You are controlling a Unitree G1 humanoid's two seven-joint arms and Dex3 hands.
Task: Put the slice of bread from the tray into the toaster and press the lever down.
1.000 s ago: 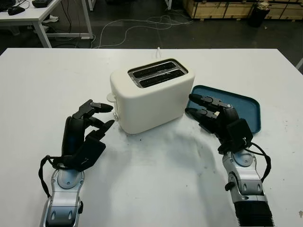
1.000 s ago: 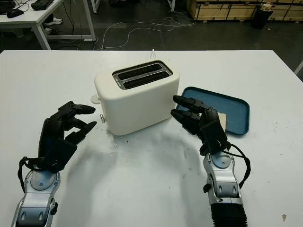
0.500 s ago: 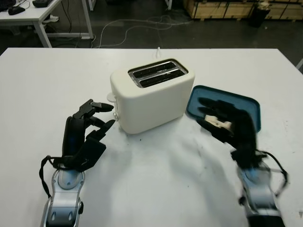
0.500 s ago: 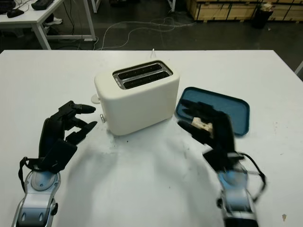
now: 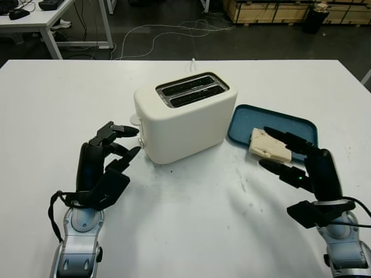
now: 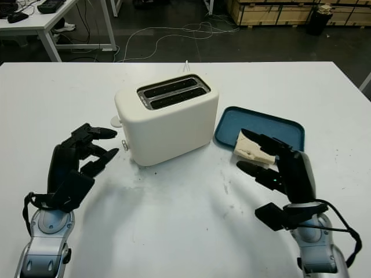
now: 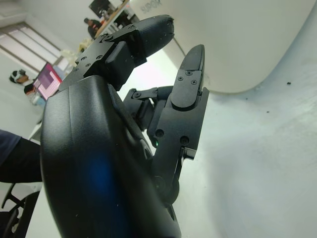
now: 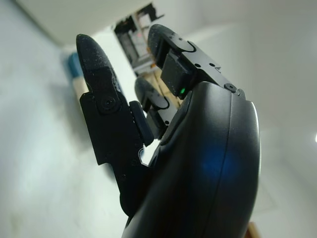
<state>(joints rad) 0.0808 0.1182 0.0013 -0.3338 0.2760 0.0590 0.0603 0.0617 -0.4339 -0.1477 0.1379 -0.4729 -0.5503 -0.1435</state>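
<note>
The left black three-fingered robot hand (image 5: 110,152) stands in the lower left of the head views, raised on its silver forearm (image 5: 78,246) that comes up from the bottom edge, palm turned toward the frame's centre and fingers (image 5: 119,128) bent forward, holding nothing. The right black three-fingered robot hand (image 5: 293,159) sits in the lower right, its silver wrist (image 5: 346,246) with a looping black cable rising from the bottom corner. Its fingers (image 5: 283,169) reach up and left, one above and one below, holding nothing.
</note>
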